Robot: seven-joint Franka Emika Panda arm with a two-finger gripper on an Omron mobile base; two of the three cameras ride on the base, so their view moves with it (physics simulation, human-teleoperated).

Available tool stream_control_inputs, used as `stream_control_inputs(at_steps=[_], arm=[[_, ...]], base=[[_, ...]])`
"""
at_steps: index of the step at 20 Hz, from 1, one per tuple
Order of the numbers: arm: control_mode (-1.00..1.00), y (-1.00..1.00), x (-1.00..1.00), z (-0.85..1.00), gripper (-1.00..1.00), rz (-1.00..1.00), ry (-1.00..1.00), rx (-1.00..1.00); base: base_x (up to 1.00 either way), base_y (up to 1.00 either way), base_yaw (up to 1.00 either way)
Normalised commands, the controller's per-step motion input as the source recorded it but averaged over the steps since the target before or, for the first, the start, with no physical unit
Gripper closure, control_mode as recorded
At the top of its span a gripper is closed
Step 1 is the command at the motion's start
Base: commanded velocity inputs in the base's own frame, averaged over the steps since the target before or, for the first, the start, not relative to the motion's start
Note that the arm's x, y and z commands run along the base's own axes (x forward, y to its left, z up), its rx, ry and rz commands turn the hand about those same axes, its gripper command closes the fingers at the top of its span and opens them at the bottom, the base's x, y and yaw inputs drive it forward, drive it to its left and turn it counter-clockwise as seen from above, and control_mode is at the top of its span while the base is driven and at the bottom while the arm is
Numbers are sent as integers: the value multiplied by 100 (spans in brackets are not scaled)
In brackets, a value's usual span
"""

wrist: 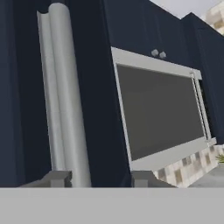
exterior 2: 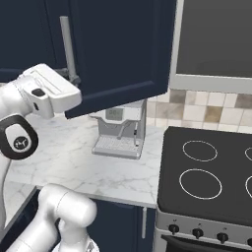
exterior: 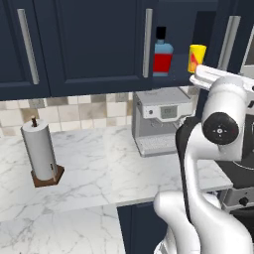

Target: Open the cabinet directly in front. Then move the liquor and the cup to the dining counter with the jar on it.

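The cabinet's (exterior: 89,44) right door (exterior 2: 120,47) stands swung open. Inside on the shelf stand the liquor (exterior: 162,54), red below and light blue above with a black cap, and to its right the yellow cup (exterior: 196,58). My white hand (exterior 2: 49,91) hangs just below and in front of the open door's silver handle (exterior 2: 68,47). In the hand view my gripper (wrist: 99,178) is open, with nothing held. The handle bar (wrist: 65,96) rises just beyond the left fingertip (wrist: 57,178). The dining counter and the jar are out of view.
A steel coffee machine (exterior: 161,121) sits on the marble worktop (exterior: 99,168) under the cabinet. A paper towel roll (exterior: 42,151) stands to the left. A black stove (exterior 2: 206,177) lies to the right, under a grey-fronted microwave (exterior 2: 216,39).
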Motion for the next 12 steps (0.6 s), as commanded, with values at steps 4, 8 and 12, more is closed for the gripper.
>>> stream_control_inputs(at_steps=[4,8,12], arm=[[-100,1,-98,-22,-100,0,4,0],[-100,37,-100,-25,-100,0,6,-2],[-100,97,-56,-15,-100,4,10,-11]], base=[[0,0,0],[0,0,0],[0,0,0]])
